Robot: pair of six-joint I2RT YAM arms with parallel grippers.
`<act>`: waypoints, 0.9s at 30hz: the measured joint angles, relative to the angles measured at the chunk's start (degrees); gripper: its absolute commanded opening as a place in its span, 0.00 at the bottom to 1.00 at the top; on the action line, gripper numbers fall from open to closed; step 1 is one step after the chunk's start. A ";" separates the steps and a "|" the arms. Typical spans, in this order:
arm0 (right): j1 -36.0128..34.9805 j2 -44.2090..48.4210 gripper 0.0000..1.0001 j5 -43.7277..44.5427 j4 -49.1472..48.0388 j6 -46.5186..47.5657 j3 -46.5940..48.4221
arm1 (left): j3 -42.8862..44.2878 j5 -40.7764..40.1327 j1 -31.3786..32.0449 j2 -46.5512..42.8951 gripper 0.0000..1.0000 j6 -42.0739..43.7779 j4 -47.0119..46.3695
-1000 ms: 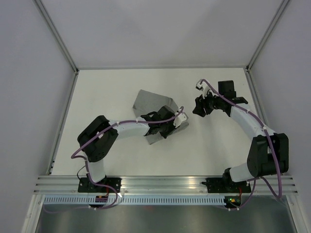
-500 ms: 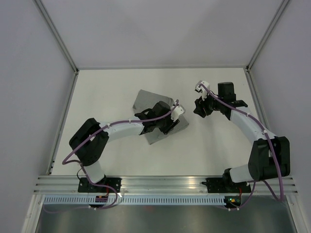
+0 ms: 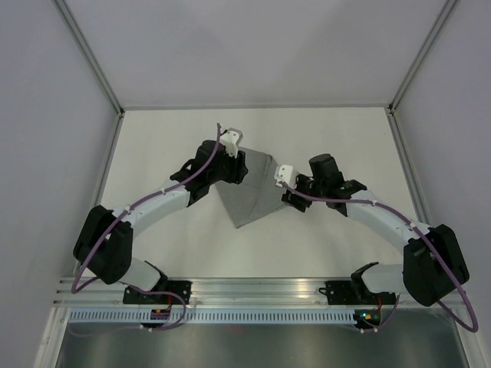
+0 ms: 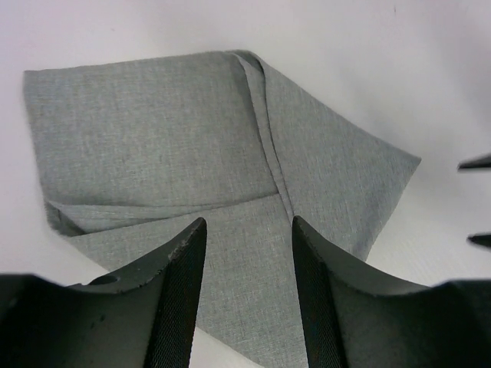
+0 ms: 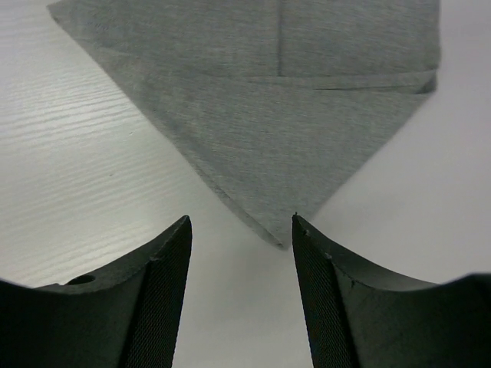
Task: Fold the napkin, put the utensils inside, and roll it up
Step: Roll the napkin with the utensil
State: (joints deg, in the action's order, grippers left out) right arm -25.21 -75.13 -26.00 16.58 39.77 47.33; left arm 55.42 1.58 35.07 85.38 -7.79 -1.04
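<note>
The grey napkin lies folded flat on the white table, with a fold seam running across it. My left gripper hovers open over its far left edge; in the left wrist view the left gripper has only cloth showing beneath its spread fingers. Facing the napkin's right corner is my right gripper, seen open in its wrist view with bare table between its fingers. No utensils are in view.
White walls and metal frame posts enclose the table. An aluminium rail with both arm bases runs along the near edge. The right gripper's fingertips show at the right edge of the left wrist view.
The left gripper opened, let go of the napkin and moved from its right side to its far left edge. The right arm swung left to the napkin's right corner.
</note>
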 measured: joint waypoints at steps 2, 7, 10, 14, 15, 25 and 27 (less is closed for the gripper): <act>-2.51 -0.61 0.61 1.31 -1.11 1.99 -1.99 | 0.00 -0.17 -1.18 -1.38 0.54 -1.88 0.15; -6.56 -4.02 0.63 5.79 -6.16 6.19 -6.64 | 0.00 -0.68 -1.99 -3.34 0.54 -4.35 0.74; -8.59 -4.52 0.64 7.98 -8.57 7.87 -8.70 | 0.00 -0.72 -1.99 -3.56 0.54 -5.05 1.75; -11.10 -6.03 0.65 10.03 -12.24 9.20 -8.87 | 0.00 -1.01 -1.99 -3.56 0.54 -5.66 2.21; -11.69 -6.51 0.65 10.62 -13.29 9.51 -8.87 | 0.00 -1.05 -1.99 -3.56 0.54 -5.75 2.21; -15.74 -10.88 0.66 14.05 -18.23 11.10 -8.87 | 0.00 -1.03 -1.99 -3.56 0.54 -5.97 2.23; -16.20 -12.13 0.65 14.27 -18.84 11.13 -8.87 | 0.00 -1.01 -1.99 -3.56 0.54 -5.97 2.23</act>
State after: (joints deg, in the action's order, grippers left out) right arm -41.41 -87.26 -11.73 -2.26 50.89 38.46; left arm 55.42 0.58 33.08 81.82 -13.76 1.19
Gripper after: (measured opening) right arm 0.656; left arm 0.541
